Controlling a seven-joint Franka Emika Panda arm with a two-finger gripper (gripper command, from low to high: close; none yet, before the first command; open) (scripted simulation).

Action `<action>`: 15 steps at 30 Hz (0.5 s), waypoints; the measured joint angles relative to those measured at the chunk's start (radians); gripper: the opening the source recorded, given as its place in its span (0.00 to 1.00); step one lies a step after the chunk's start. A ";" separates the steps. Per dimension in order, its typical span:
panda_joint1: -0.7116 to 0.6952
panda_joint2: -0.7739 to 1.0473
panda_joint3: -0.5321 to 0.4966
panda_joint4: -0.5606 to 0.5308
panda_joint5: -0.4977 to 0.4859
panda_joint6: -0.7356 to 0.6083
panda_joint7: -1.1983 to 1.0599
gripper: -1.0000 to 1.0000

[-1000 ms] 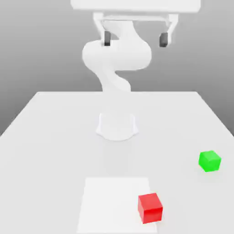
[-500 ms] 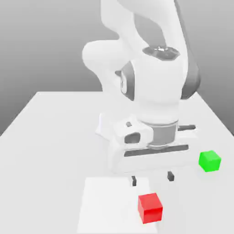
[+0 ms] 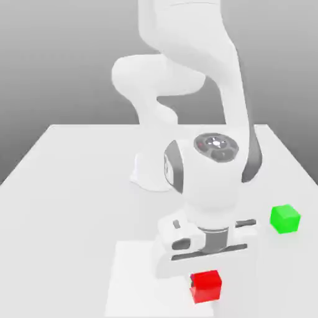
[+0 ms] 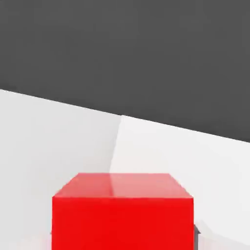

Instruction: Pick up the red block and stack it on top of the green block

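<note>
The small smooth bright red cube (image 3: 205, 286) is seen on the white tabletop (image 3: 68, 186), at the edge of a slightly brighter white rectangular patch (image 3: 133, 279) near the front of the exterior view. The white arm's two-finger gripper (image 3: 205, 273) is positioned directly over the red cube, pointing down, with the hand body covering the cube's top edge. The fingers are closed in on the red cube; the cube is gripped but is seen at table level, not lifted. In the hand view the red cube (image 4: 122, 210) is seen close up, with a dark finger edge (image 4: 196, 234) touching one side. The small smooth bright green cube (image 3: 285, 218) is located on the table toward the exterior view's right, well apart from the red cube and untouched.
</note>
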 joint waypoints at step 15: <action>0.415 -0.305 0.258 -0.163 0.138 -0.131 0.167 0.00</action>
